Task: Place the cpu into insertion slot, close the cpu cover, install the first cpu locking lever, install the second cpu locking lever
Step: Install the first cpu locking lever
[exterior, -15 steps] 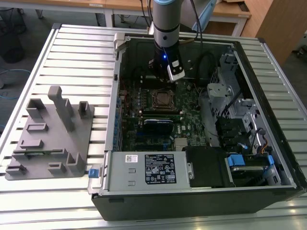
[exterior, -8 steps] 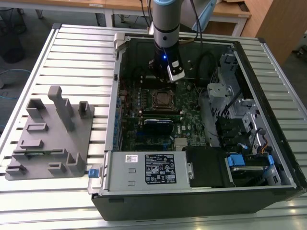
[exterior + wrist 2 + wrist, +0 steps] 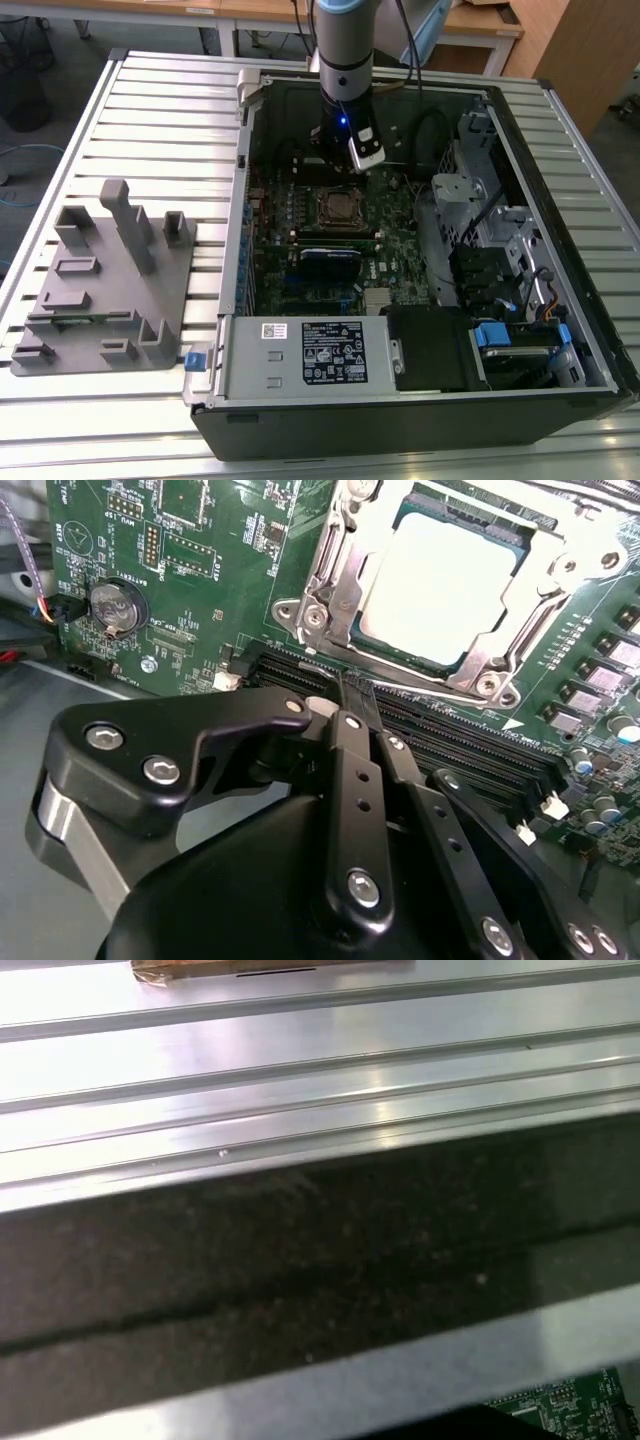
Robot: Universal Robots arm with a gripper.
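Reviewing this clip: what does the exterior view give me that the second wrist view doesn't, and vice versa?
Exterior view alone: the grey slotted plastic fixture, the slatted metal table and the whole black computer case.

Second wrist view alone: the black pincer shut, holding nothing; the round silver coin battery.

Both: the square silver-grey cpu seated in the socket, silver metal cover frame down around it.

The cpu (image 3: pixel 443 580) lies in the insertion slot (image 3: pixel 520 555), framed by the cpu cover (image 3: pixel 345 575), just beyond the fingers (image 3: pixel 358 715); memory slots (image 3: pixel 450 735) run between.
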